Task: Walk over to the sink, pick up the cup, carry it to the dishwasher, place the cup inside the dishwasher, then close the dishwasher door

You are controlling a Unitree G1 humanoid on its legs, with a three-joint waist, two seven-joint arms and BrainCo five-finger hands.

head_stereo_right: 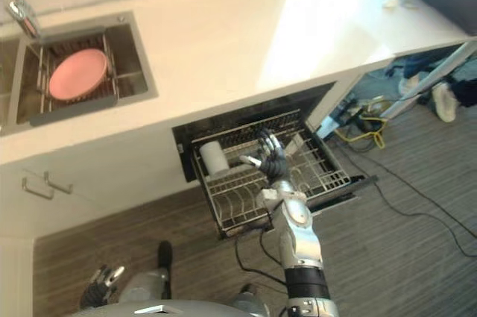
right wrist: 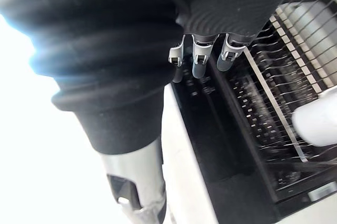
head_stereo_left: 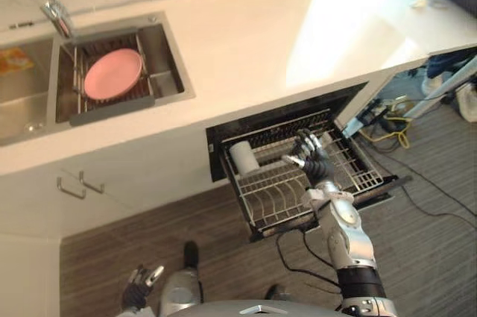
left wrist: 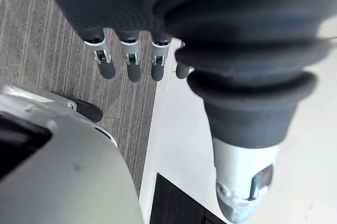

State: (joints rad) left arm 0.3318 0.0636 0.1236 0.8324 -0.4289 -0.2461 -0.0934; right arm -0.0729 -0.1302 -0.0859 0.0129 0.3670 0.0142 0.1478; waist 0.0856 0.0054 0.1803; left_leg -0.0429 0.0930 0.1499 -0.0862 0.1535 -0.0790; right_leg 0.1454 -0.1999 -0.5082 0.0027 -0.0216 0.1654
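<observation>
Cup point(head_stereo_left: 244, 157) lay on its side in the dishwasher rack point(head_stereo_left: 276, 192), just beside my right robot hand point(head_stereo_left: 313, 159), which was spread and holding nothing. Left robot hand point(head_stereo_left: 141, 281) hung relaxed, low. My call: lift clear of the wires, then push the door front point(head_stereo_left: 373, 195) squarely.

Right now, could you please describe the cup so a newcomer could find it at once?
Below the white counter, the dishwasher's wire rack is pulled out. The cup sits in its left rear corner: the only white cylinder among grey wires.
</observation>
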